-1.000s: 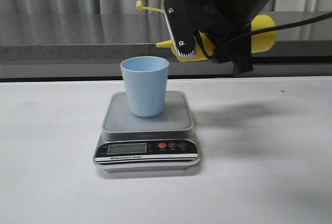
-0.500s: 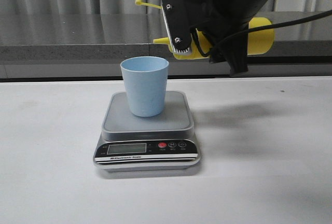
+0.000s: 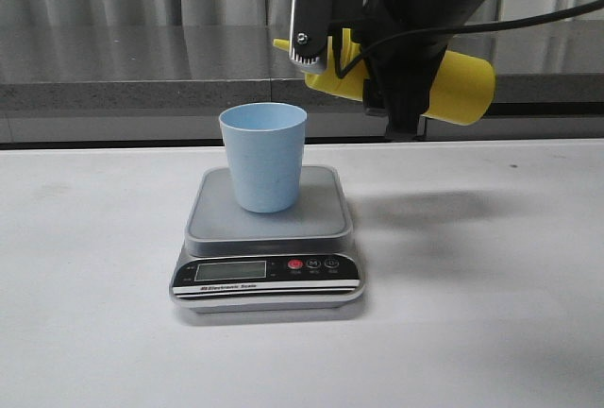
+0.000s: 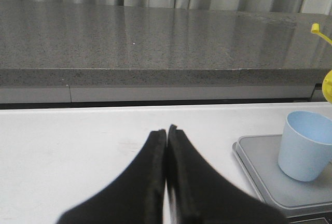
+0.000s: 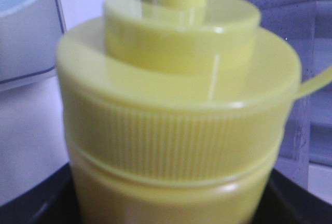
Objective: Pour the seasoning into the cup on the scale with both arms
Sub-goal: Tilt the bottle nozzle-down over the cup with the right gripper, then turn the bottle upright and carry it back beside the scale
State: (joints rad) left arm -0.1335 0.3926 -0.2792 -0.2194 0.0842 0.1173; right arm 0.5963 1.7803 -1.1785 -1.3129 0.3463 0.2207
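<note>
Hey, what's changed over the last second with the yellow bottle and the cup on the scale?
The right end effector, still clamped on the seasoning bottle, has rotated: the nozzle now points up and left and the base has dropped, tipping away from a pour. The cup and the scale haven't moved. Nothing was released.

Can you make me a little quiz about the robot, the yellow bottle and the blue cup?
1. True or false: the cup stands on the scale.
2. Which gripper holds the seasoning: A left gripper, B right gripper, C neither?
3. Fill in: the left gripper's fingers are pressed ____.

Key: 1 true. 2 B. 3 together.
</note>
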